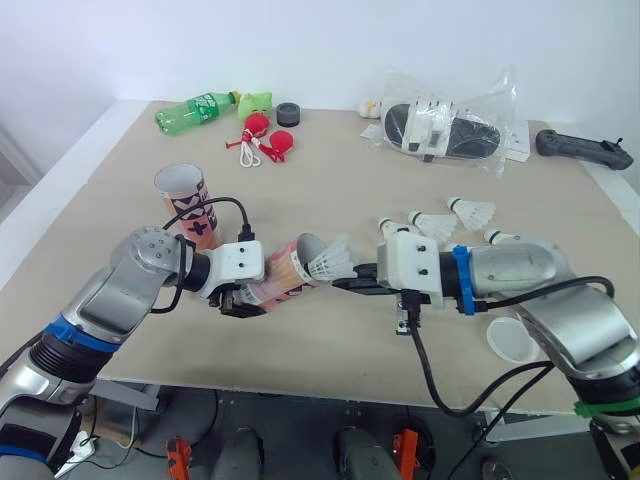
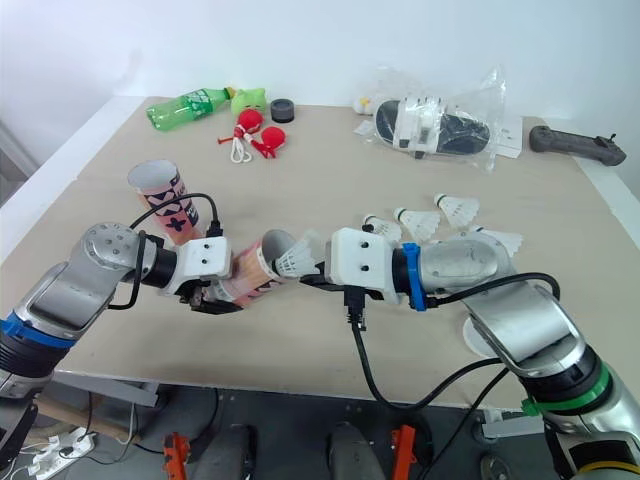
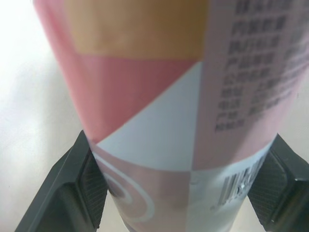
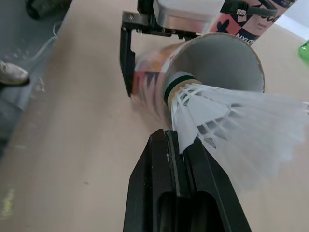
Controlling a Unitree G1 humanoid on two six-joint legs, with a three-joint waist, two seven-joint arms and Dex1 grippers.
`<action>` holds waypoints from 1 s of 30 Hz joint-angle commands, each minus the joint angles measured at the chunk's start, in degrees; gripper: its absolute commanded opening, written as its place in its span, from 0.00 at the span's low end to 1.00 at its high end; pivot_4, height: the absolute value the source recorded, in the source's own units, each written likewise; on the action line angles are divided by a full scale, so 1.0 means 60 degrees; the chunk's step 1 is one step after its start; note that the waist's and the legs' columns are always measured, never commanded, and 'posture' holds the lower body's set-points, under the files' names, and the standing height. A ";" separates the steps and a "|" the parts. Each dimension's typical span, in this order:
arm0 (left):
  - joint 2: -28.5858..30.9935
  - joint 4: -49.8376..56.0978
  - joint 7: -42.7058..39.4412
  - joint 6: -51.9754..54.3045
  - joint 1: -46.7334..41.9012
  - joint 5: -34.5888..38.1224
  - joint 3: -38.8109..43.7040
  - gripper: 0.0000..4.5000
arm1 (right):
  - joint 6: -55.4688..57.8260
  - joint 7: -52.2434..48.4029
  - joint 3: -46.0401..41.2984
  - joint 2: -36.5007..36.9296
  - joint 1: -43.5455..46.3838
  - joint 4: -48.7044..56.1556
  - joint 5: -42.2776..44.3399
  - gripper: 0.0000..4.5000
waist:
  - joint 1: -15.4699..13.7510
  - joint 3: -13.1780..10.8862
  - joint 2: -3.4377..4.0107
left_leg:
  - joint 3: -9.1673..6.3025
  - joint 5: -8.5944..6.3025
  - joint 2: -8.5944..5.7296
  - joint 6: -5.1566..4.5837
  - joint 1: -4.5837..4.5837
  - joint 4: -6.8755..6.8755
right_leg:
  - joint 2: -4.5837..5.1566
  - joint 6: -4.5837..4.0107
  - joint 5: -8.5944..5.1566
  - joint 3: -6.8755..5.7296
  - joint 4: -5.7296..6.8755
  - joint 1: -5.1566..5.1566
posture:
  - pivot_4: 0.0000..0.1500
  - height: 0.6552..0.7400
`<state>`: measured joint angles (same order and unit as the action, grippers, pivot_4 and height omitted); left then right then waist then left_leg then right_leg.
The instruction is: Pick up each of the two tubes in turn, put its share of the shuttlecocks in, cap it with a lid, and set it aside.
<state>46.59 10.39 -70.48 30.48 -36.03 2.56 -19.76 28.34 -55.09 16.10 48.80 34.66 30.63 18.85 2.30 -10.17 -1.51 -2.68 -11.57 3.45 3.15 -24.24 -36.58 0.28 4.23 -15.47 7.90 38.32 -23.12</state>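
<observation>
**Shuttlecock at the tube mouth, both claws loaded**

The surface [image 1: 330,180] carries everything. My left claw [image 1: 240,298] is clamped on the pink tube [image 1: 285,270], low on its body, one pad on each side. The tube lies tilted with its open mouth toward my right arm. It looks like light, thin-walled cardboard, so it will probably dent if squeezed hard. A grip low on the body keeps the mouth free.

The second tube [image 1: 188,205] stands upright just behind my left arm, untouched.

My right claw [image 4: 169,140] is closed on one shuttlecock [image 1: 328,262], pinching the edge of its feather skirt. The cork end points into the tube mouth, just inside the rim. The feathers are almost weightless and brittle. The skirt crushes easily, so a light pinch is safest.

Loose shuttlecocks [image 1: 470,212] lie near my right forearm. What looks like a white lid [image 1: 515,340] sits beside it at the near edge.
</observation>
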 commanded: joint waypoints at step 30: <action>-0.0076 0.0386 0.0173 0.0400 0.0363 0.0074 0.0075 0.76 | 0.2217 0.5275 -0.1260 -0.2735 -0.2177 -0.2012 -0.1854 0.99 | 0.0022 -0.0002 0.0016 | -0.0039 0.0022 -0.0015 -0.0031 0.0002 0.0004 | -0.0003 -0.0017 -0.0004 -0.0026 0.0057 -0.0014 | 1.00 1.00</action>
<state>46.31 11.80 -69.06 32.85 -34.36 2.66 -18.27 42.85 -25.41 8.76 33.02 20.81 18.59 9.15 2.44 -10.18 -1.41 -2.96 -11.43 3.36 2.96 -24.22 -36.56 0.26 4.12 -15.50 7.72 38.68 -23.21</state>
